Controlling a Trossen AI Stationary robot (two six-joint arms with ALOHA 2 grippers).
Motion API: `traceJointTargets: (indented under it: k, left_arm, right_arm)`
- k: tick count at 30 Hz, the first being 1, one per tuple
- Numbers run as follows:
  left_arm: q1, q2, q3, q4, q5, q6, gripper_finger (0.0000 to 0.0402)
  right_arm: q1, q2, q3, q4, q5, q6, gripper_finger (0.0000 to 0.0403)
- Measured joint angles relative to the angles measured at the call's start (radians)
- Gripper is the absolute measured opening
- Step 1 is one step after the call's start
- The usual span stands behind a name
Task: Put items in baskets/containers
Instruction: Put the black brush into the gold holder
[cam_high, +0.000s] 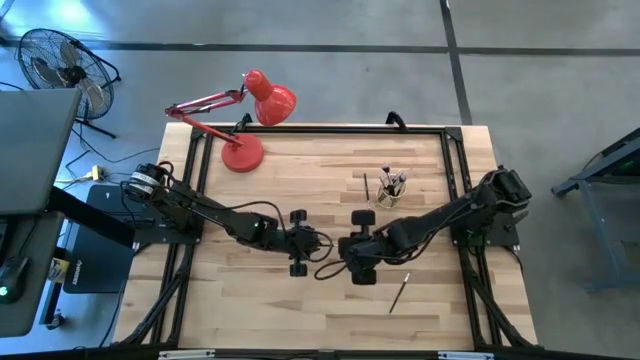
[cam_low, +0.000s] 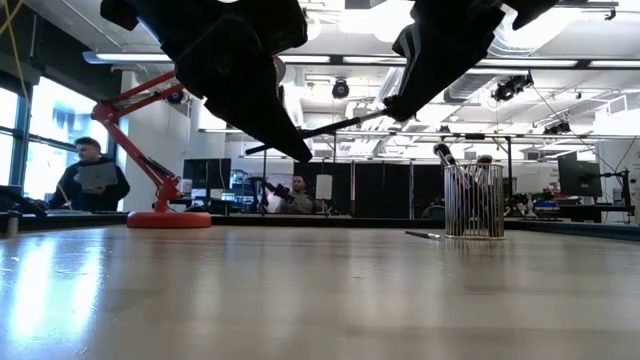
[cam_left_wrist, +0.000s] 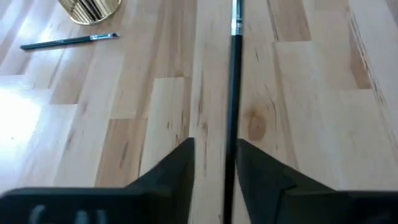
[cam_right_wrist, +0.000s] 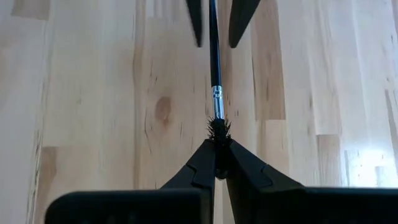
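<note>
Item 1: black-handled makeup brush (cam_right_wrist: 214, 56), held level in the air above the middle of the wooden table (cam_high: 300, 310), between the 2 arms. Its bristle end sits pinched in the right gripper (cam_right_wrist: 216, 163), whose fingers press together on the tuft. Its handle end runs between the fingers of the left gripper (cam_left_wrist: 215, 163); these stand a little apart, one finger close against the handle, the other with a narrow gap. Whether they actually clamp it I cannot tell.

Item 2: metal wire cup (cam_high: 389, 197), upright on the right half of the table toward the far edge, with several brushes standing in it, bristles up.

Item 3: 1 loose brush (cam_high: 366, 186) lying flat just beside the cup, on its left.

Item 4: 1 loose brush (cam_high: 399, 293) lying flat near the front edge, well apart from the cup, right of centre.

Item 5: red desk lamp (cam_high: 243, 152), base at the far left corner, head bent toward the middle.

Item 6: 2 people (cam_low: 92, 180) in the room beyond the table.
</note>
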Motion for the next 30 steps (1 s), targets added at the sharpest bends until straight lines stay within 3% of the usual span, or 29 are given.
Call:
traceJointTargets:
  k: [6,16,23,26,30]
  left_arm:
    - [0.000,0.000,0.000,0.000,0.039,-0.003,0.0013]
    - [-0.001,0.000,0.000,0.000,0.035,-0.035,0.0010]
    - [-0.009,0.000,-0.027,-0.082,-0.029,-0.144,0.0006]
    - [-0.016,0.000,-0.086,0.034,-0.040,-0.147,0.0006]
    - [-0.011,0.000,-0.209,0.377,0.073,-0.143,0.0006]
  right_arm:
    - [0.000,0.000,0.000,0.000,-0.007,0.015,0.0023]
    - [0.000,0.000,0.000,-0.002,-0.016,0.049,0.0123]
    - [0.029,-0.025,-0.028,-0.148,-0.033,0.222,0.0190]
    - [0.068,-0.058,-0.118,-0.127,0.011,0.279,0.0202]
    - [0.122,-0.131,-0.312,0.078,0.066,0.375,0.0203]
